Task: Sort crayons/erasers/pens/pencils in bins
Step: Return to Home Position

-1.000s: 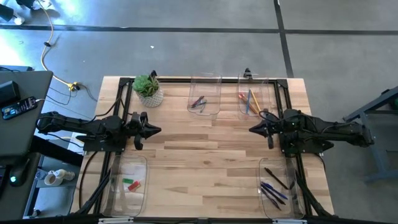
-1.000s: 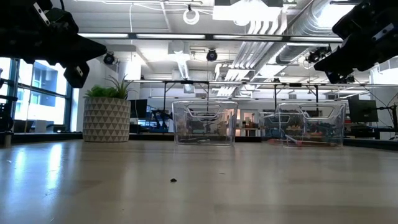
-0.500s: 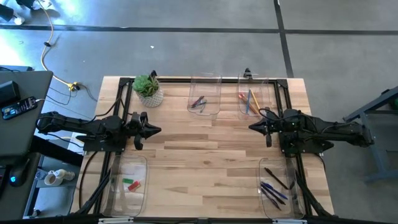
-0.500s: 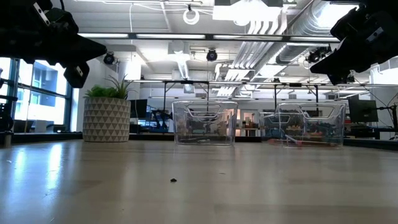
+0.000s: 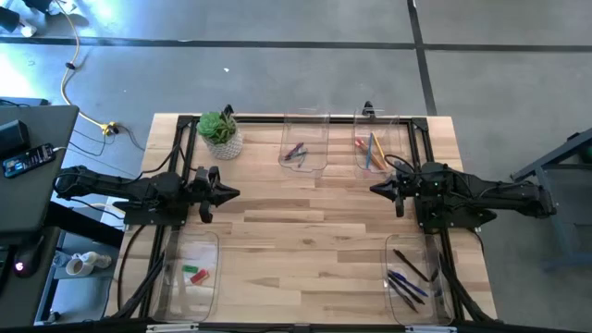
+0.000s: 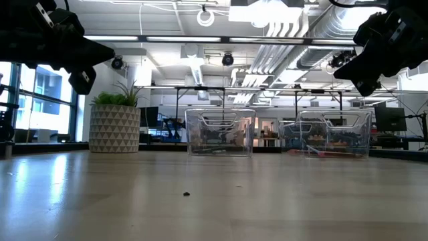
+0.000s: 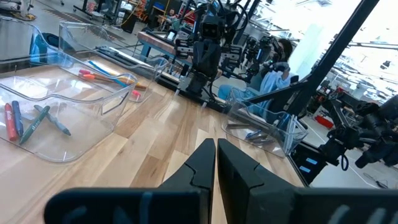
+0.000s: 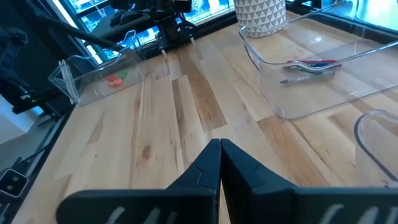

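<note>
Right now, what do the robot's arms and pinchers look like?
Both arms are dark, nearly black, and made of chunky jointed pieces. The left gripper and the right gripper each end in two dark, flat, pointed fingers that meet like a beak. Thin dark cables loop over the right arm.

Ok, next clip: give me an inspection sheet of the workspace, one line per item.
Surface: wooden table, middle bare.
Job's things: four clear bins; crayons in the far-middle one, pencils far right, pens near right, erasers near left. Nothing loose seen.
Clutter: potted plant at the far left; a small dark speck on the table.
Grippers: left gripper and right gripper shut, empty, facing each other above the table.
Cables: yellow cable on the floor, off the table.
Surroundings: side desk with devices; workshop behind.
</note>
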Available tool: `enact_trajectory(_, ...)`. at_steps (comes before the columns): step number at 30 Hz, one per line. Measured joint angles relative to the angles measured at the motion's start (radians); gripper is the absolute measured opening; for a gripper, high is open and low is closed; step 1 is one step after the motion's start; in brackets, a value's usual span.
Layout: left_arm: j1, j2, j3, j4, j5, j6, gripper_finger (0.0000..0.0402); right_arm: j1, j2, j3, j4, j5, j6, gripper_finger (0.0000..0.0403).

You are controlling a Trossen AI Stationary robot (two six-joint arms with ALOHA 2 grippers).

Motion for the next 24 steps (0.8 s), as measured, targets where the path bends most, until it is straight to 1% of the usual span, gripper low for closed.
enact_trajectory(24,0.0,0.0,0.0,0.0,0.0,0.0,0.0007,0.0,0.0,0.0,0.0,0.0,0.008,0.0)
